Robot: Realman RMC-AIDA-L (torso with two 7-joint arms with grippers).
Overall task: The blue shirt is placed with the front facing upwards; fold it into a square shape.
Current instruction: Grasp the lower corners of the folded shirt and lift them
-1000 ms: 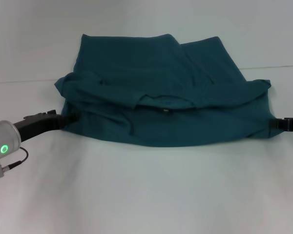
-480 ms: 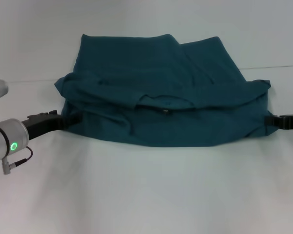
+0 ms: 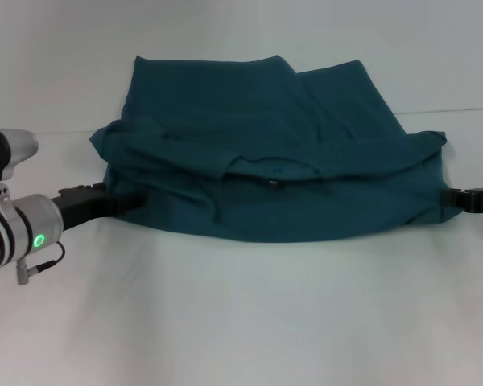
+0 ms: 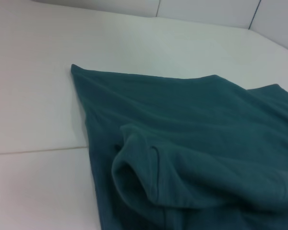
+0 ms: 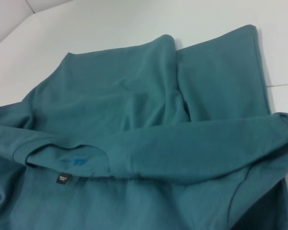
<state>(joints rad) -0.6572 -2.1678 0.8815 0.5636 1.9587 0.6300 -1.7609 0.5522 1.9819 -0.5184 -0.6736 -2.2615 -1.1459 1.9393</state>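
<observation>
**Teal shirt half folded, a hand at each side**

The large dark teal-blue cotton T-shirt (image 3: 266,153) lies across the middle of the white surface (image 3: 241,322), its long axis running from the left edge toward the right edge. The collar end has been doubled over so the neck opening and small dark label (image 5: 63,177) face the near edge, while the hem points toward the far edge. A rolled sleeve fold sits at its left side in the left wrist view.

The left hand (image 3: 117,201) is at the shirt's left near corner, tips tucked into the cloth; whether they pinch it cannot be told. The right hand (image 3: 455,198) meets the right near corner, tips closed on the cloth.

Compared with a second ago, the left arm has swung inward, its silver cuff with green light (image 3: 39,240) nearer the shirt. The shirt's outline is unchanged.

A thin seam line (image 3: 459,110) crosses the surface beneath the shirt.
</observation>
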